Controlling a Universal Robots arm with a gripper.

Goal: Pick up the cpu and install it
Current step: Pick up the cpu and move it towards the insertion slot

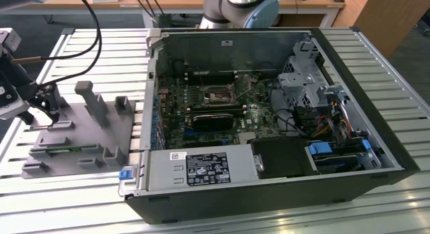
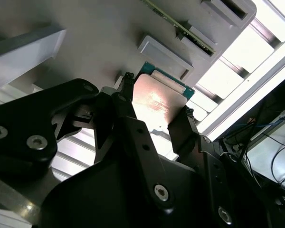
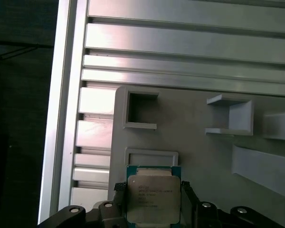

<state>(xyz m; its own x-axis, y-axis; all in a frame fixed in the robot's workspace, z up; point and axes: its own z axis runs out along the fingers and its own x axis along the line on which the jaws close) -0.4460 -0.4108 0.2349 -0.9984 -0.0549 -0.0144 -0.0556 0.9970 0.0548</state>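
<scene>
Hanging over the grey tray (image 1: 74,136) at the exterior view's left, the gripper (image 1: 46,112) has its jaws pinched onto two opposite edges of the cpu (image 3: 153,198), silvery top facing up. Can't tell whether the chip is lifted clear of the tray or touching it. An open computer case (image 1: 269,204) sits just beside the tray on the slatted counter (image 1: 94,48).

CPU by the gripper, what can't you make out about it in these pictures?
First wrist view: one edge of the cpu runs off the picture's border.
Second wrist view: the gripper covers part of the cpu.
Both wrist views: its underside faces away, so whether it rests on the grey tray is unclear.
Exterior view: the gripper hides the cpu; the motherboard socket is too small to judge.
</scene>
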